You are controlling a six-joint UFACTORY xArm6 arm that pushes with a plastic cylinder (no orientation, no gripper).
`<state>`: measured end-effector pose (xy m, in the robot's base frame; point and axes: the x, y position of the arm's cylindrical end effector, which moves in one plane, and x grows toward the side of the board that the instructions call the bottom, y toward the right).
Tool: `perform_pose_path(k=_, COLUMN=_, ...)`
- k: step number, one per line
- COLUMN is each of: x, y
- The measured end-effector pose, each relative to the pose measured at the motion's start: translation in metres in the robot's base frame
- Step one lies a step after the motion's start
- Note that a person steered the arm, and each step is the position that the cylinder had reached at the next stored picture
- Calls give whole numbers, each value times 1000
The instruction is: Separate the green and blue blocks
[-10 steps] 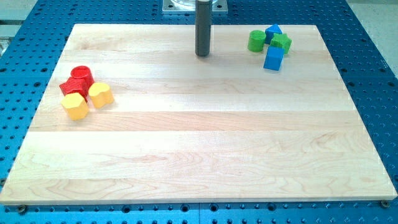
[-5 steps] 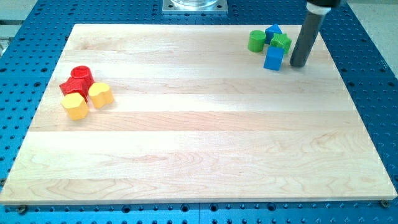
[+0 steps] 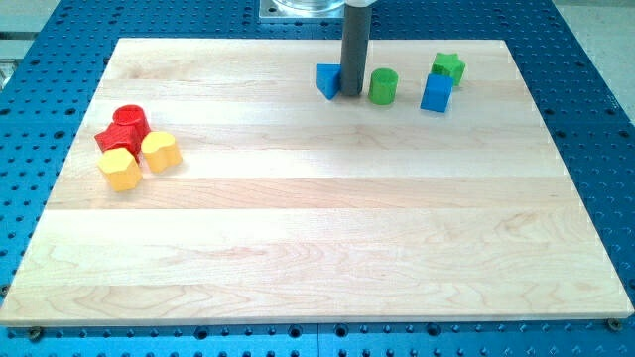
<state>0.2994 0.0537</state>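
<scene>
My tip (image 3: pixel 352 94) stood near the view's top, a little right of centre, set down between two blocks: a small blue block (image 3: pixel 326 80) touched the rod on the view's left, partly hidden behind it though its triangular shape could be made out, and a green cylinder (image 3: pixel 383 86) stood just beside the rod on the view's right, a thin gap showing between them. The arm carried no fingers, only the straight dark rod, so nothing was open, closed or gripped.

Further toward the view's right, a blue cube (image 3: pixel 437 93) stood apart from the green cylinder, and a green star-shaped block (image 3: pixel 448 67) sat just above it toward the view's top, near it though whether they touched could not be told. All four were bright, solid-coloured pieces with clean edges.

Well apart, at the view's left, a cluster lay close together: a red cylinder (image 3: pixel 129 121) with a second red block (image 3: pixel 111 139) tucked against it, a yellow block (image 3: pixel 120 170) with flat sides below, and a yellow heart-shaped block (image 3: pixel 160 151) beside them.

The table (image 3: pixel 317 238) was a pale wooden board of glued planks with visible grain, resting on a blue perforated metal base (image 3: pixel 585 119). A grey metal mount (image 3: pixel 298 10) showed at the view's top edge
</scene>
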Motion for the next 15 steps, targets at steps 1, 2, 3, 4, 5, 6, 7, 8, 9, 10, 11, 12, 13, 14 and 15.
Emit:
perform_pose_path(k=1, x=-68, y=24)
perform_pose_path(k=2, x=-82, y=117)
perform_pose_path(k=3, x=-48, y=185)
perform_pose_path(k=4, x=-27, y=161)
perform_pose_path(k=5, x=-10, y=105)
perform_pose_path(k=6, x=-19, y=80)
perform_pose_path(k=7, x=-20, y=82)
perform_pose_path(k=8, x=-33, y=75)
perform_pose_path(k=9, x=-20, y=25)
perform_pose_path(k=10, x=-31, y=-4)
perform_pose_path(k=11, x=0, y=-60)
perform_pose_path(k=12, x=2, y=-81)
perform_pose_path(k=13, x=41, y=-119)
perform_pose_path(k=14, x=74, y=-145)
perform_pose_path(k=15, x=68, y=-74)
